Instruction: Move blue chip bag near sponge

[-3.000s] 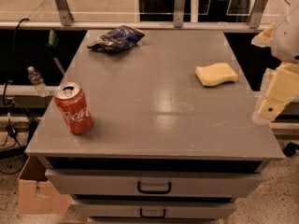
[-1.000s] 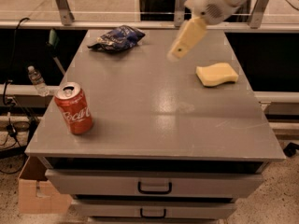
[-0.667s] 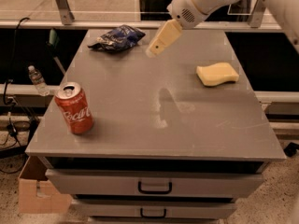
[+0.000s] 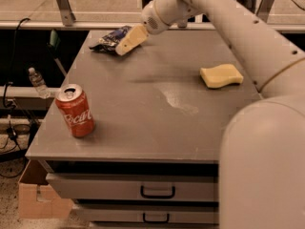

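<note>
Hovering upper left, cream end effector (image 4: 129,41) overlapping crinkled foil blue chip bag (image 4: 108,38), grip unclear, wavy foam sponge (image 4: 221,75) right, grey desk (image 4: 143,123)

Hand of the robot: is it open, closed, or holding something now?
Hand: by the blue chip bag at the far left of the table; open or closed cannot be told.

Grey table (image 4: 143,104) before me, my gripper (image 4: 131,39) above its far-left corner: red soda can (image 4: 75,111) upright near its front-left corner, water bottle (image 4: 37,82) left of it, cardboard box (image 4: 35,194) below-left.
</note>
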